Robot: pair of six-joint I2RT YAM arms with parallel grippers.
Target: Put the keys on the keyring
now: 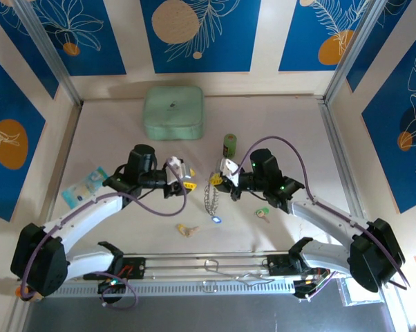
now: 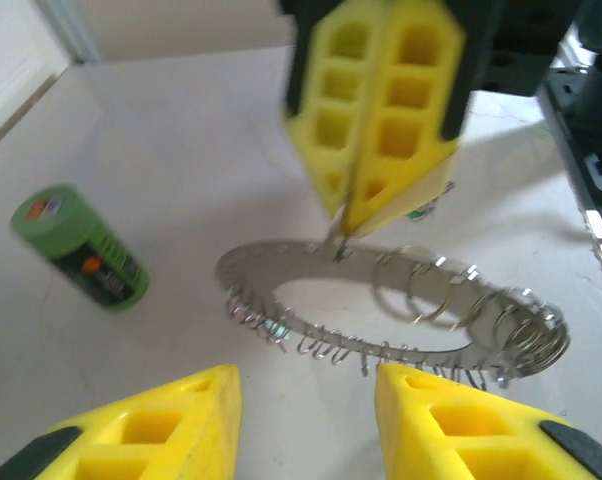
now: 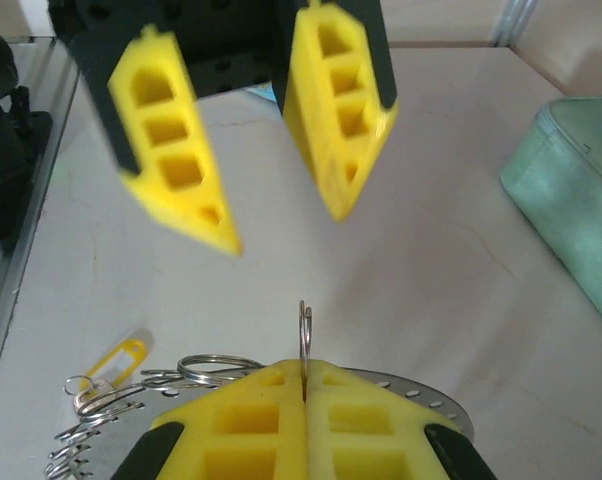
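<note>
The keyring (image 2: 311, 322) is a flat silvery hoop edged with small wire rings. My right gripper (image 1: 227, 174) holds it up by one of its small wire rings, fingers shut on that ring. The hoop (image 1: 211, 197) hangs down from those fingers toward the table. My left gripper (image 2: 306, 390) faces it from close by, open, with nothing between its yellow fingers (image 3: 181, 175). A blue key (image 1: 215, 220) sits at the hoop's lower end; whether it is hooked on, I cannot tell. A yellow key (image 1: 186, 229) and a green key (image 1: 262, 213) lie loose on the table.
A small upright green cylinder (image 1: 229, 145) stands just behind the right gripper. A mint-green square box (image 1: 173, 112) sits at the back of the table. A light-blue packet (image 1: 83, 185) lies at the left, beside the left arm.
</note>
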